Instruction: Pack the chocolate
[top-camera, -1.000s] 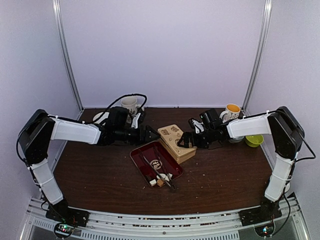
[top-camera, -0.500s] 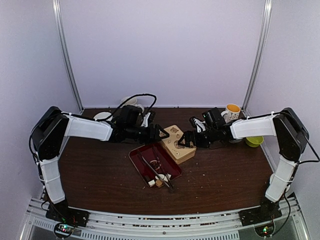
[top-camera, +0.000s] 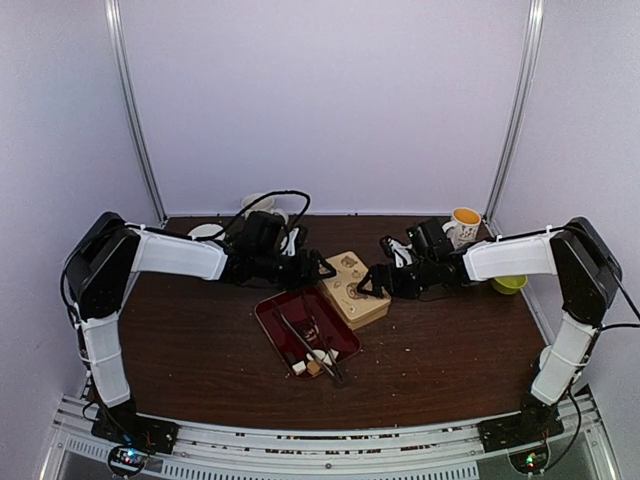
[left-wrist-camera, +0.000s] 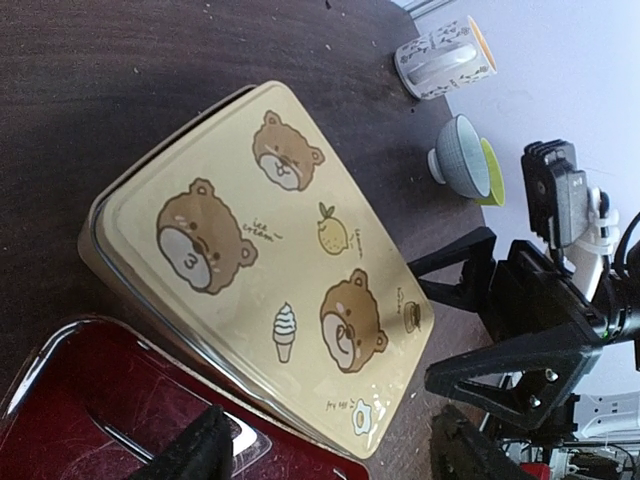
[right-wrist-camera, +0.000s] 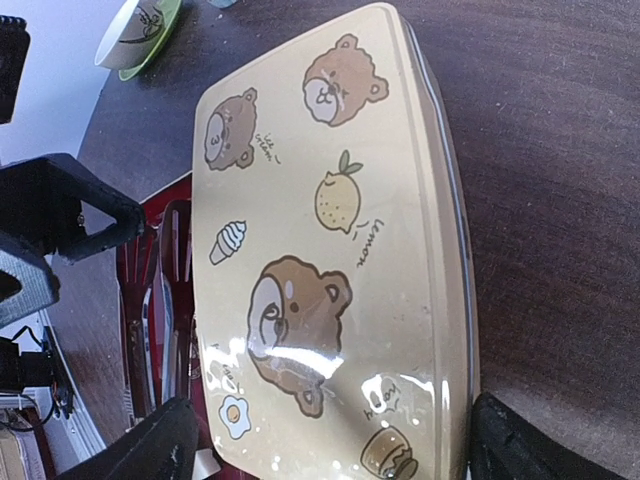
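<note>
The chocolate (top-camera: 313, 364) lies as small cream and brown cubes at the near end of the red tray (top-camera: 275, 318), beside metal tongs (top-camera: 310, 340). A closed tan tin (top-camera: 352, 286) with bear drawings stands just behind the tray. My left gripper (top-camera: 320, 268) is open at the tin's left end; in the left wrist view the left gripper (left-wrist-camera: 335, 455) has one finger over the red tray (left-wrist-camera: 60, 420) and one past the corner of the tin (left-wrist-camera: 270, 260). My right gripper (top-camera: 372, 284) is open at the right end. There the right gripper (right-wrist-camera: 335, 450) straddles the width of the tin (right-wrist-camera: 330, 230).
A white mug (top-camera: 262, 205) and a saucer (top-camera: 205, 232) stand at the back left. A mug with an orange inside (top-camera: 464, 225) and a green bowl (top-camera: 508, 283) stand at the back right. The tray's rim touches the tin's front side.
My left gripper has moved right, up to the tin's left end. My right gripper has shifted slightly along the tin's right end and narrowed a little. The tin has turned slightly.
</note>
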